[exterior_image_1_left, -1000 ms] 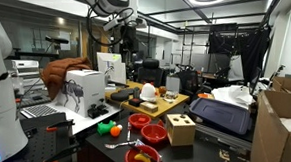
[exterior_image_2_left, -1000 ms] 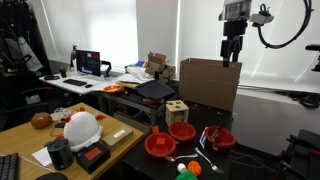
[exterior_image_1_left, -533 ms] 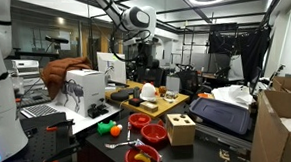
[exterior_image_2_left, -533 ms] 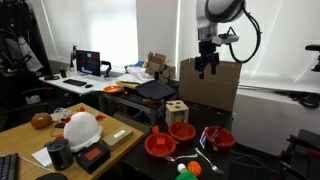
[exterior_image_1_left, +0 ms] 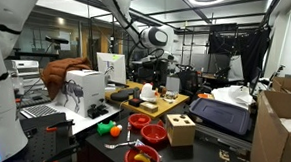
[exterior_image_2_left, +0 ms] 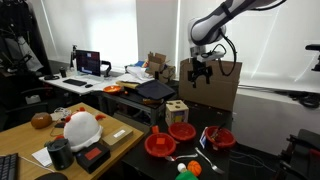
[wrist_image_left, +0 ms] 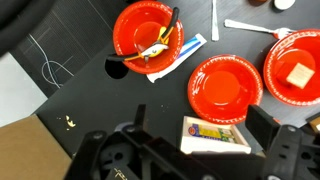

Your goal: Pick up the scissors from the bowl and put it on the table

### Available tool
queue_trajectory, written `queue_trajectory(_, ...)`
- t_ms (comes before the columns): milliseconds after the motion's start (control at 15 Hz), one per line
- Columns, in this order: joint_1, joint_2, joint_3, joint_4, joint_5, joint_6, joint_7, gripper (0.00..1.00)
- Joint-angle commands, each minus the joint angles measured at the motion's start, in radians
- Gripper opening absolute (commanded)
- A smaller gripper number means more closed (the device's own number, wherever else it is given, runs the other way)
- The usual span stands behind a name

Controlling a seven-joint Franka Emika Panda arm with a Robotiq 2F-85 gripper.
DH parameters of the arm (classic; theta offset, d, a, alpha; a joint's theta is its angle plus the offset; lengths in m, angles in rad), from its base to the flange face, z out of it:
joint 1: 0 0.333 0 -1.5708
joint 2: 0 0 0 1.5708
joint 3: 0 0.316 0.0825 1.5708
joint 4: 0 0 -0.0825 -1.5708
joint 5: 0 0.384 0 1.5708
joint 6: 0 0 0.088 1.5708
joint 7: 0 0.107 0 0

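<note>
In the wrist view the scissors (wrist_image_left: 154,46), with yellow and black handles, lie in a red bowl (wrist_image_left: 135,25) at the top centre. The bowl stands on the dark table (wrist_image_left: 85,95). My gripper (wrist_image_left: 200,122) is open and empty, high above the table. Its fingers (wrist_image_left: 262,122) straddle a small white labelled box (wrist_image_left: 214,135) far below. In both exterior views the gripper (exterior_image_1_left: 154,63) (exterior_image_2_left: 197,72) hangs well above the cluster of red bowls (exterior_image_1_left: 154,134) (exterior_image_2_left: 182,131). I can make out the scissors in those views.
An empty red bowl (wrist_image_left: 226,85) and a red bowl holding a pale block (wrist_image_left: 295,65) stand nearby. A blue-white packet (wrist_image_left: 180,60) lies beside the scissors bowl. A wooden shape-sorter cube (exterior_image_1_left: 180,129) and a light wooden board (exterior_image_1_left: 150,99) are close by. Cardboard boxes (exterior_image_2_left: 210,82) stand behind.
The arm has swung down and across toward the bowls over the last second. The gripper is lower now and still empty.
</note>
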Motion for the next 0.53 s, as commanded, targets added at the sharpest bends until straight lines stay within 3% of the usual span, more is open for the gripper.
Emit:
queue_trajectory(0,-0.031,0.091,-0.052,0.153,0.033,-0.078,0.009,1.0)
queue_trajectory(467,-0.114,0.261,-0.063,0.328,0.183,-0.099,0.035,1.0)
